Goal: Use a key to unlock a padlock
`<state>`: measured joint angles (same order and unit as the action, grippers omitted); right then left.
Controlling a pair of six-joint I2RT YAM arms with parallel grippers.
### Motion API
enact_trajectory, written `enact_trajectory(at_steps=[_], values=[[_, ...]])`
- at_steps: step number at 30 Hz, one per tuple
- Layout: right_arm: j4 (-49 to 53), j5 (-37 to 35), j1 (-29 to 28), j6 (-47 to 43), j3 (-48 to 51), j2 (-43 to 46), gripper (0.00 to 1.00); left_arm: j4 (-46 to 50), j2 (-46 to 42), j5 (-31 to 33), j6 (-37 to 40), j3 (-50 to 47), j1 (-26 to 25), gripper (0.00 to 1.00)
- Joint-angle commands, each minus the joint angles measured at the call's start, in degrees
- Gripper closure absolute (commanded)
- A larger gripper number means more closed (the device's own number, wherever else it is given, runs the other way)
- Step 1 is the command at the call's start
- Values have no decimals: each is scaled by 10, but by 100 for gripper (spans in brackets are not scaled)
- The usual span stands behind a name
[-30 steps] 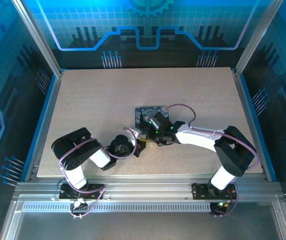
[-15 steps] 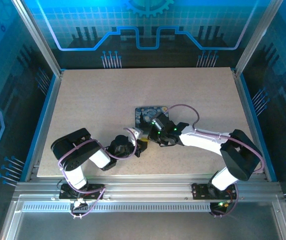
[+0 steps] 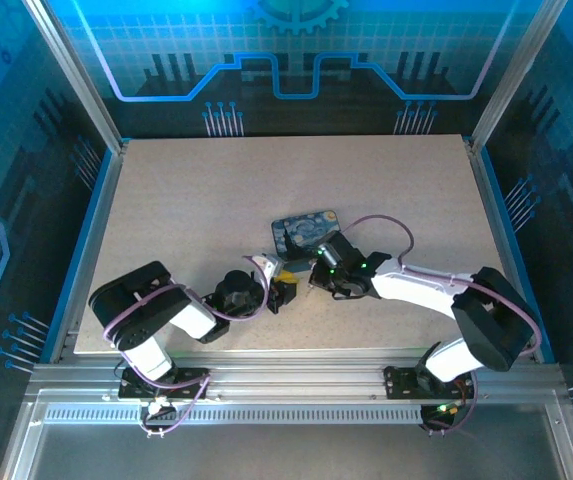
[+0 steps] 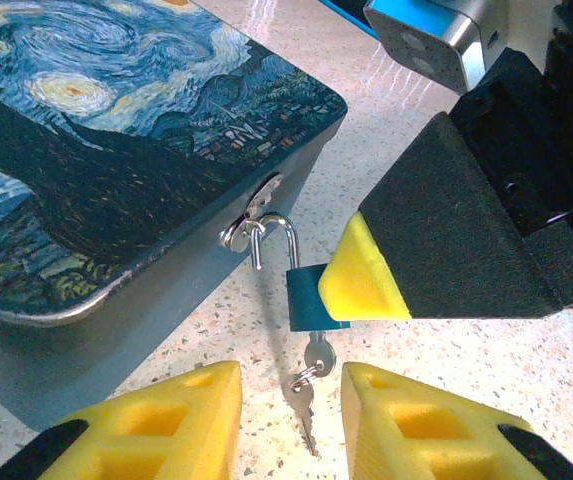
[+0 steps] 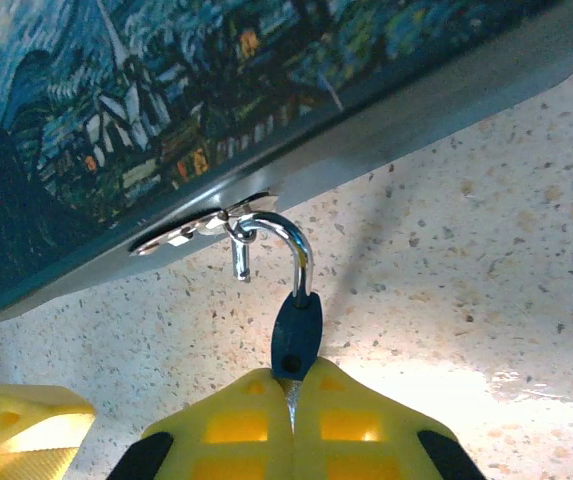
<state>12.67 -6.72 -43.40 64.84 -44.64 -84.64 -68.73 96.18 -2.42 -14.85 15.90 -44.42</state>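
While the padlock [image 5: 295,340] is being clenched by its body between the right fingers [image 5: 356,428], just off the front wall of the box [image 4: 116,150], the key [image 4: 309,400] is hanging under it in the gap between the released left fingers [image 4: 166,420]. A dark teal body is being shown, its silvery shackle [image 4: 286,235] hooked through the box's hasp [image 4: 256,205] with one leg free. Since a second ago, the box is being turned askew.

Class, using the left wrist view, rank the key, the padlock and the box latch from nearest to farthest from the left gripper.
1. Key, between the fingertips of the left gripper.
2. Padlock, just beyond the key.
3. Latch, farthest, on the front edge of the box.
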Motion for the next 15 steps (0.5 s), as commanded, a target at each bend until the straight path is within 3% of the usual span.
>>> enact_trajectory(at_steps=[1,6,15], values=[[-14,-7,6,-17,17,22,100,11,-13,-14,-6,-3,-2,68],[-26,-10,15,-45,50,60,100,95,-53,-28,-28,26,3,68],[-54,45,76,-102,101,129,100,250,-157,-28,-5,68,3,68]])
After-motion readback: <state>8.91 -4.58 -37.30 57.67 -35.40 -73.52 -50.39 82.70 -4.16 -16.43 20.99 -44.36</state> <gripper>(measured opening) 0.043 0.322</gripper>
